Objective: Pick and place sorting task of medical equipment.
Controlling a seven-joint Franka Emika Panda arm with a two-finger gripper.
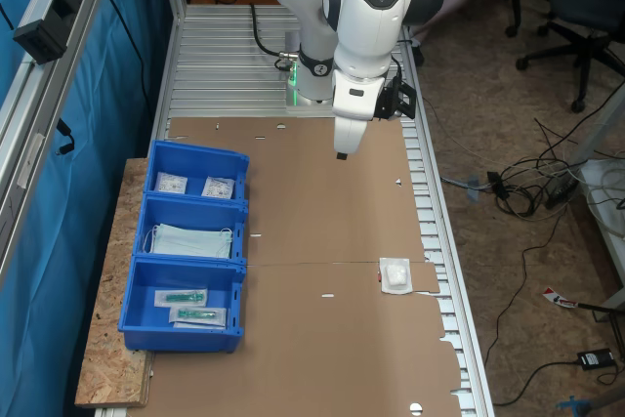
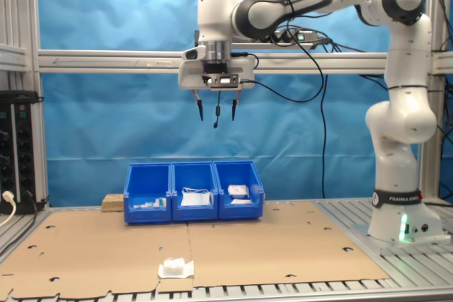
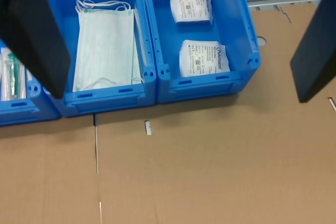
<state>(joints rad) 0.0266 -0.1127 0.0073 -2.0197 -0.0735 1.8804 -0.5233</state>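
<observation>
One square white packet of medical equipment [image 1: 395,274] [image 2: 175,268] with a padded lump lies alone on the brown cardboard, near the table's slotted edge. Two similar white packets [image 3: 192,4] [image 3: 203,57] lie in the end bin [image 1: 237,165] [image 3: 247,35] of a row of blue bins. My gripper [image 1: 343,150] [image 2: 217,114] [image 3: 181,98] hangs high above the cardboard, open and holding nothing. It is well apart from the loose packet. In the wrist view the two dark fingers [image 3: 37,35] frame the bins below.
The middle bin [image 1: 146,217] [image 2: 193,206] holds a pale blue face mask [image 1: 191,239] [image 3: 105,43]. The third bin [image 1: 132,314] holds long clear packets with teal-green items [image 1: 182,297]. A wooden board [image 1: 112,349] carries the bins. The robot base [image 2: 403,224] stands on the slatted table.
</observation>
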